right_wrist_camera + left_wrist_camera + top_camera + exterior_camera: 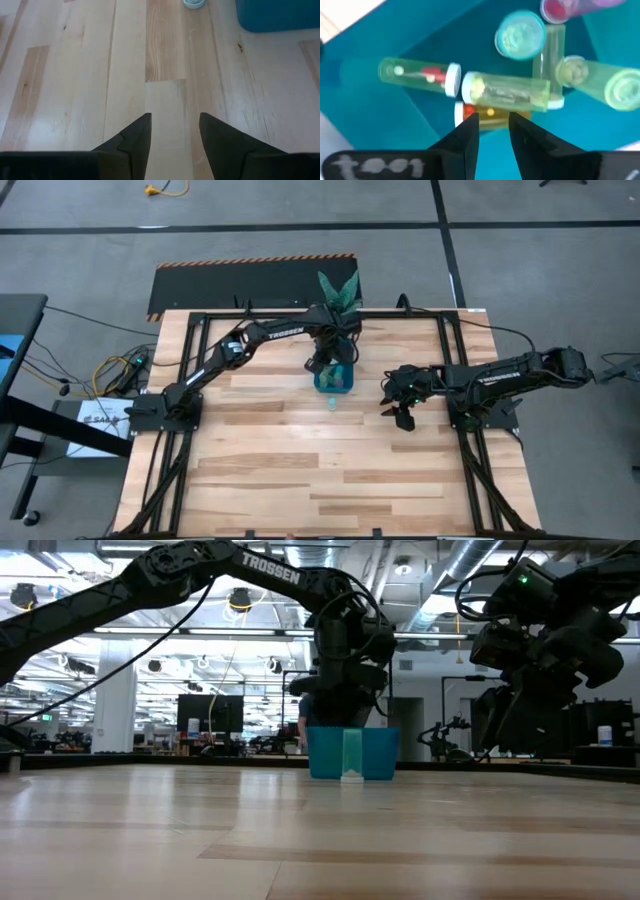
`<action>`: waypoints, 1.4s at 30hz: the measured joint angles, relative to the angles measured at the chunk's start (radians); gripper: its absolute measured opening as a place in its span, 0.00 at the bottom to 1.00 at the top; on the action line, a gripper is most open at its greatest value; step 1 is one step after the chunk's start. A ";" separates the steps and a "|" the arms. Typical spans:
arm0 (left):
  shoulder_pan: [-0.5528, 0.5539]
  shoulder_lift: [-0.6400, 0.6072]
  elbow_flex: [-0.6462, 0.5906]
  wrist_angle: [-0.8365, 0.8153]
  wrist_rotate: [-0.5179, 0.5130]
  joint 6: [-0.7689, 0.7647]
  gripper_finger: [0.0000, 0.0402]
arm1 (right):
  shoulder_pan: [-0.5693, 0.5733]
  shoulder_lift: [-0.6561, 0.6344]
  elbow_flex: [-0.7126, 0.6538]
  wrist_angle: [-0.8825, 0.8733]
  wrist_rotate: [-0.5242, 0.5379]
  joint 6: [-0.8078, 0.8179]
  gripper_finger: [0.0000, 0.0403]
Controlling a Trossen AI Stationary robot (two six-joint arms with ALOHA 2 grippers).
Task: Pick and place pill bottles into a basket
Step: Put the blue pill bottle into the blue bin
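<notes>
Dark fingers of my left pincer (492, 127) stand slightly apart, gripping nothing, directly over the teal basket (334, 380), where several pill bottles (505, 92) lie jumbled just beyond the tips. On that arm I read TROSSEN in white. My right pincer (175, 131) hovers open above the bare table (75, 75), well apart from one upright green bottle (352, 757) just outside the basket.

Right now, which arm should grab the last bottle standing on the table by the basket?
Right. The right gripper hovers open over bare table with the loose bottle ahead of it, nothing between. The left gripper is down inside the basket over dropped bottles.
</notes>
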 joint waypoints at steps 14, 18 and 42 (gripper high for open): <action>-0.147 -0.133 0.002 -0.049 -0.118 0.023 0.23 | 0.002 0.000 0.000 -0.007 0.000 0.007 0.39; -0.232 -0.134 0.001 -0.058 -0.116 0.077 0.23 | 0.002 0.000 0.000 -0.006 0.000 0.008 0.39; -0.469 -0.132 -0.218 -0.016 -0.281 0.136 0.41 | 0.002 0.000 0.000 -0.006 -0.001 0.035 0.39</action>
